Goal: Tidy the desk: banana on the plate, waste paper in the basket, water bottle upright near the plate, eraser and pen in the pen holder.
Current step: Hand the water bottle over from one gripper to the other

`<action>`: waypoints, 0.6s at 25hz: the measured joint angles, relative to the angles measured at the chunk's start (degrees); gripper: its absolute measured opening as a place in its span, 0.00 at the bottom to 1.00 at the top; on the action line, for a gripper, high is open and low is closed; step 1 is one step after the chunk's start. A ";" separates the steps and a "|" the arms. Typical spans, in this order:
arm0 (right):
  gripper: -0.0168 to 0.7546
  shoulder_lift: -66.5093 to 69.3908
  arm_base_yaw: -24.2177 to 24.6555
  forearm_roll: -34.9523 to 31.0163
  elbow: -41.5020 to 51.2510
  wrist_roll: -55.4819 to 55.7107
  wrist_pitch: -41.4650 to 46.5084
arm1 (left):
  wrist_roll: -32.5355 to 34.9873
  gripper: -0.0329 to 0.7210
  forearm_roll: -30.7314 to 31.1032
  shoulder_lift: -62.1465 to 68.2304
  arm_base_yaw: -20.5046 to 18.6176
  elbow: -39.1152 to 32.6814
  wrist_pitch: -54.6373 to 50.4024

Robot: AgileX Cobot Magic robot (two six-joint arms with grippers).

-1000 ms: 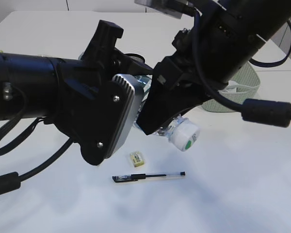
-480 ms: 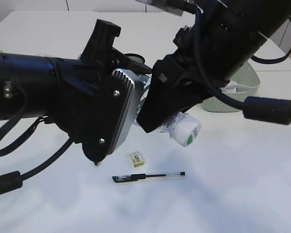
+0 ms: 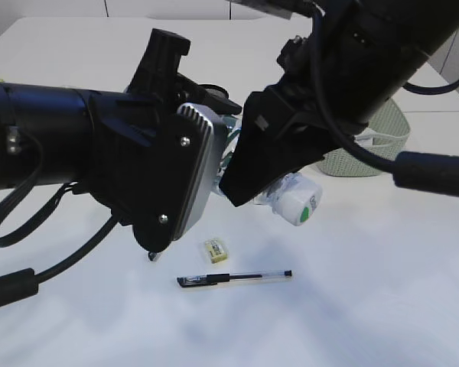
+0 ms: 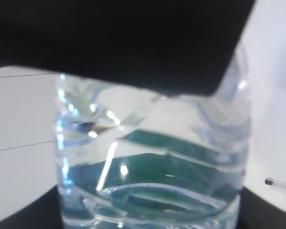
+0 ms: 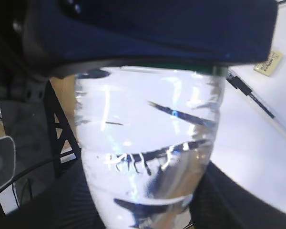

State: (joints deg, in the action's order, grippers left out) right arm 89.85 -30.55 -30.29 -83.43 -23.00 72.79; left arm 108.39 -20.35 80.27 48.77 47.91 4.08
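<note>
1. The bottle (image 3: 294,202) hangs above the desk (image 3: 367,290), tilted, with its white cap toward the camera and somewhat downward in the exterior view.
2. Both arms crowd around the bottle; most of its body is hidden behind them, and only the cap end and a bit of clear plastic show from outside.
3. In the left wrist view the bottle's clear body with its green label (image 4: 152,167) fills the frame, with dark gripper parts at the lower corners on either side of it. The left gripper's jaws look set against the bottle's sides, clamped on it.
4. In the right wrist view the bottle (image 5: 150,157) again fills the frame between dark gripper parts. Whether the right gripper's jaws press on the bottle or stand just off it cannot be told.
5. The eraser (image 3: 215,250) lies flat on the desk below the arms.
6. The pen (image 3: 235,278) lies on the desk just in front of the eraser, apart from it, roughly left to right.
7. The basket (image 3: 371,149) stands at the right rear, partly hidden by the right arm, with something white inside.
8. The banana, plate and pen holder cannot be made out behind the arms.
</note>
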 joint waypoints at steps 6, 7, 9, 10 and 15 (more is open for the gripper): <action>0.54 -0.84 -0.13 1.54 0.00 0.08 -0.22 | -0.30 0.57 -0.35 0.00 0.00 0.00 0.54; 0.54 -1.05 -0.13 1.66 0.00 0.08 -0.20 | -0.44 0.57 -0.35 0.00 0.00 0.00 0.69; 0.54 -1.43 -0.13 1.93 0.00 0.08 -0.23 | -0.58 0.57 -0.58 0.00 0.00 0.11 0.96; 0.54 -1.66 -0.23 2.20 0.00 0.08 -0.23 | -0.58 0.57 -0.56 0.00 0.00 0.11 1.10; 0.55 -2.25 -0.23 2.85 0.00 0.08 -0.46 | -0.94 0.57 -0.79 0.00 0.00 0.19 1.28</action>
State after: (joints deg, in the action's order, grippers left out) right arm 87.60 -30.79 -27.43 -83.43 -22.92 72.32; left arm 107.46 -21.14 80.27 48.77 48.10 5.36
